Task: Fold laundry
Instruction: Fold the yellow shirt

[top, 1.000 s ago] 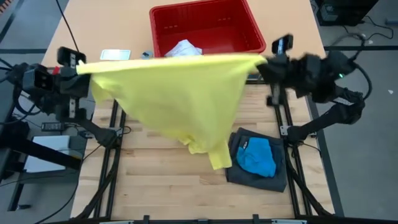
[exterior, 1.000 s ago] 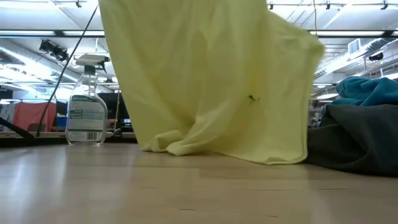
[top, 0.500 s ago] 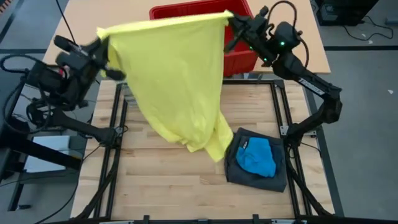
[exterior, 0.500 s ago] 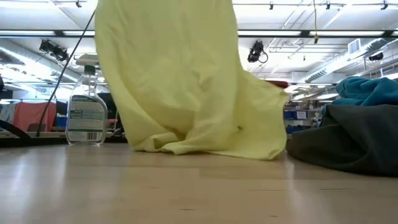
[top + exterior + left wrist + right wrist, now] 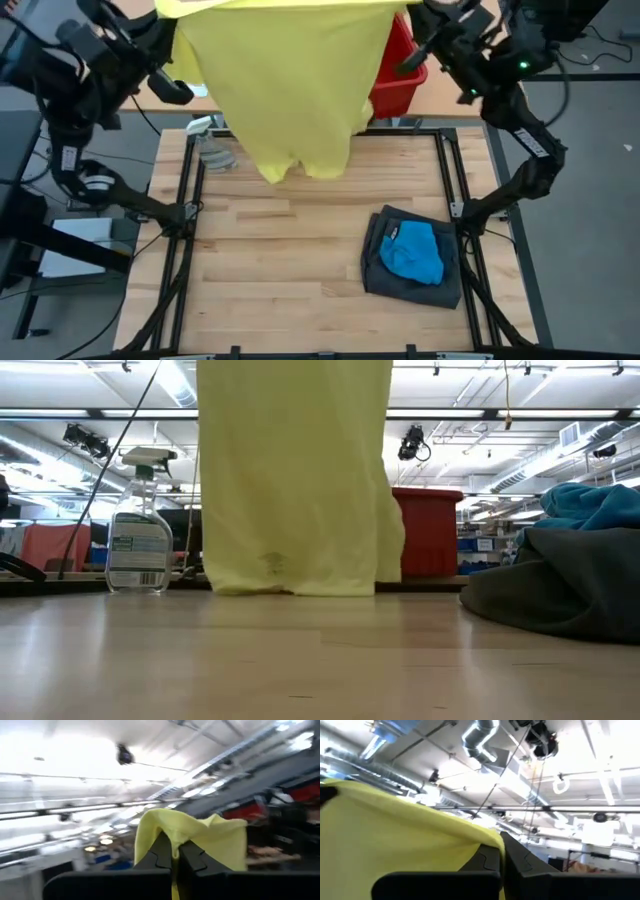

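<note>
Left gripper (image 5: 172,855): fingers pinch the soft yellow cloth shirt (image 5: 285,80).
Right gripper (image 5: 501,855): pinches its other corner.
Low view only: hem hangs by the table (image 5: 300,660) — touching, cannot tell.

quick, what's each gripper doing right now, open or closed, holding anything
Left gripper: closed on a corner of the yellow shirt, held high.
Right gripper: closed on the shirt's other corner.
</note>
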Tool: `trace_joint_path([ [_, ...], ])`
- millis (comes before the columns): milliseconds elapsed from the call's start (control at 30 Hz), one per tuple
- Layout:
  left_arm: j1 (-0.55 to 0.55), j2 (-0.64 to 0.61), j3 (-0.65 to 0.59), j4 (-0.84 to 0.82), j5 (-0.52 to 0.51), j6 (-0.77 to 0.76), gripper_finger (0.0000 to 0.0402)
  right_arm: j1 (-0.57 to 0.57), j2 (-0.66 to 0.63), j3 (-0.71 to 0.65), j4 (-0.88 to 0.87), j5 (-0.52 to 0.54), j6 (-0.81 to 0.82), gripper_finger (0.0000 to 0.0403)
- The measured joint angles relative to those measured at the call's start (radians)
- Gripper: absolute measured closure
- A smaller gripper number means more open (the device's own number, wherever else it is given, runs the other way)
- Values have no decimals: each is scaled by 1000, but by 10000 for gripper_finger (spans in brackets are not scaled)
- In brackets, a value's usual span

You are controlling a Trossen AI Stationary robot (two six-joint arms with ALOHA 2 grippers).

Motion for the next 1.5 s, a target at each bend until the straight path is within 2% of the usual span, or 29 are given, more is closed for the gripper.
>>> trace_joint_path([
  [67, -8, 52, 105, -113, 38, -76, 399, 60, -20, 10, -87, 64, 13, 400],
  [133, -31, 17, 53, -131, 61, -187, 399, 128, -49, 10, -225, 144, 76, 400],
  [200, -63, -8, 11, -263, 96, -321, 399, 202, -76, 10, -403, 221, 198, 400],
  [267, -101, -32, -17, -424, 117, -461, 399, 270, -96, 10, -594, 250, 372, 400],
  [333, -151, -37, -43, -583, 118, -599, 399, 335, -105, 10, -784, 234, 574, 400],
  [467, -266, -31, -120, -856, 119, -865, 399, 477, -78, 4, -1130, 133, 935, 400],
  [533, -331, -29, -185, -959, 145, -987, 399, 569, -49, -32, -1242, 100, 1071, 400],
  [600, -406, -31, -281, -1012, 163, -1097, 399, 660, -16, -97, -1284, 56, 1193, 400],
  [700, -537, -37, -463, -978, 186, -1250, 399, 776, 32, -213, -1245, -12, 1353, 400],
  [767, -630, -35, -592, -887, 201, -1337, 399, 841, 68, -290, -1171, -58, 1428, 400],
  [900, -788, -35, -856, -555, 233, -1465, 399, 939, 154, -427, -985, -125, 1537, 400],
  [1067, -906, 3, -1112, -143, 237, -1603, 399, 1011, 280, -523, -739, -224, 1620, 400],
  [1167, -945, 38, -1204, -2, 236, -1670, 399, 1037, 369, -530, -663, -303, 1652, 399],
  [1233, -970, 64, -1248, 27, 235, -1718, 399, 1046, 421, -530, -613, -355, 1678, 388],
  [1367, -1009, 96, -1288, 37, 254, -1800, 382, 1041, 492, -530, -509, -448, 1707, 334],
  [1500, -1037, 82, -1288, 36, 238, -1806, 342, 1013, 491, -530, -409, -540, 1706, 277],
])
